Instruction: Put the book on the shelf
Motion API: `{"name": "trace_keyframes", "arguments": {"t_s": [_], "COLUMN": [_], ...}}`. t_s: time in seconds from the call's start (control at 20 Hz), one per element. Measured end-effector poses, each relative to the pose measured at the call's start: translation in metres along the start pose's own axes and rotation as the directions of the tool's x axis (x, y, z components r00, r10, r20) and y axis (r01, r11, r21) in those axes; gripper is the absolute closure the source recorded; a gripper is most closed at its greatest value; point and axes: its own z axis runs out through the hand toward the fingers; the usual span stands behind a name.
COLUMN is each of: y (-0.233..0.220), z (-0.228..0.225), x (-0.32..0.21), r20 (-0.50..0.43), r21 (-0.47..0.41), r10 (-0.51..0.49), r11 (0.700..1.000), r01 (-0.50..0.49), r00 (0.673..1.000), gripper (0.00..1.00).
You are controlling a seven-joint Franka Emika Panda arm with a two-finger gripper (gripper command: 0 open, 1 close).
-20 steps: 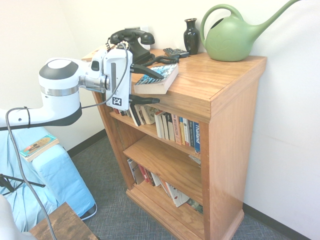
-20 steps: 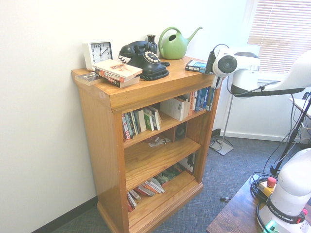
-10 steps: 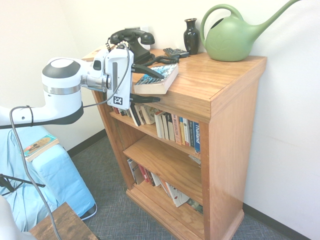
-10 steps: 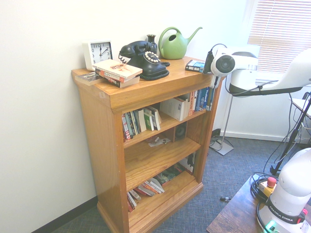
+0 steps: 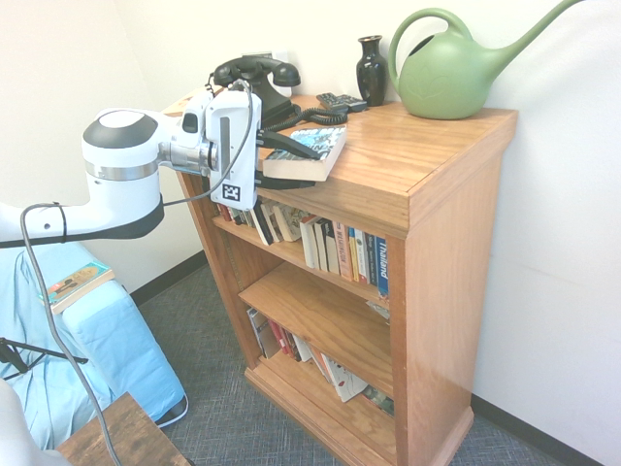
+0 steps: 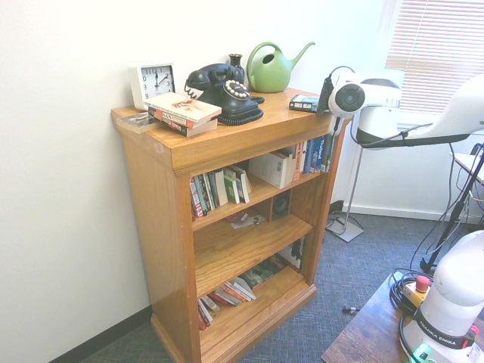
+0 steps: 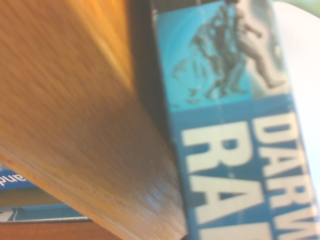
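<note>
The book (image 5: 315, 150), blue with white lettering and cream page edges, lies flat at the front edge of the oak shelf's top board (image 5: 427, 155) and overhangs it. My gripper (image 5: 310, 167) comes in level from the left, one finger over the cover and one under the book, shut on it. In the second exterior view the book (image 6: 304, 103) shows at the right end of the shelf (image 6: 227, 144), and the wrist hides my fingers. Close up in the wrist view are the book's cover (image 7: 235, 125) and the shelf's wood (image 7: 75, 125).
On the top board stand a black telephone (image 5: 257, 83), a remote (image 5: 340, 100), a dark vase (image 5: 371, 68), a green watering can (image 5: 451, 73), a clock (image 6: 153, 82) and a book stack (image 6: 184, 112). Rows of books (image 5: 344, 250) fill the upper plank. A dark table corner (image 5: 121, 437) is below.
My gripper has barely moved, and its fingers have come together from wide open onto the book's top and underside.
</note>
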Motion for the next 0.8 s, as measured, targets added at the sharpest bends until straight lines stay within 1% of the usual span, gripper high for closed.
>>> {"name": "trace_keyframes", "arguments": {"t_s": [0.6, 0.7, 0.8], "y": [0.003, 0.009, 0.021], "z": [0.000, 0.000, -0.008], "x": [0.002, 0.005, 0.012], "r20": [0.004, 0.030, 0.072], "r21": [-0.009, -0.005, 0.006], "r10": [0.012, 0.051, 0.123], "r11": [1.000, 0.999, 0.992], "r01": [-0.012, -0.051, -0.124], "r00": [1.000, 0.998, 0.990], "gripper": [1.00, 1.00, 1.00]}}
